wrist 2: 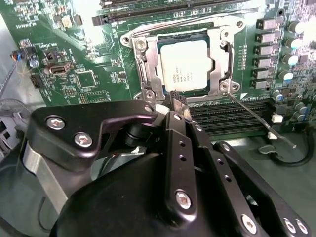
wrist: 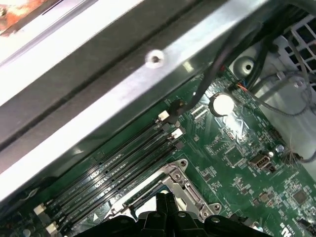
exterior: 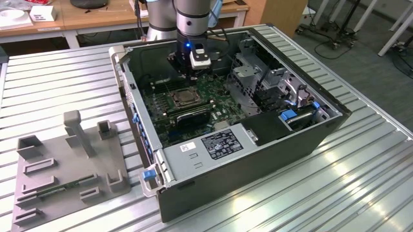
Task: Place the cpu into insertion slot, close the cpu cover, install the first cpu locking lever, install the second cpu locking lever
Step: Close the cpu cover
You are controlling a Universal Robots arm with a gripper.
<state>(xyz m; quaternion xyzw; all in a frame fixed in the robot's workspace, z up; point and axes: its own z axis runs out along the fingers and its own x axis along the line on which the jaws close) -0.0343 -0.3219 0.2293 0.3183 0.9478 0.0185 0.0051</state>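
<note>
Light, stiff, fragile and best taken by its edges, the small silvery-beige square cpu (wrist 2: 185,64) lies seated in the silver-rimmed insertion slot (exterior: 183,98) under the thin silvery metal cpu cover (wrist 2: 223,55), the black gripper (wrist 2: 178,99) closed empty just beside it.

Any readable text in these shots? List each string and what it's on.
No string can be quoted.
On the cpu: printed lines, too small to read.
On the green motherboard: white markings, too small to read.
On the black label of the silver power supply box: too small to read.
On the white sticker beside it: too small to read.
</note>
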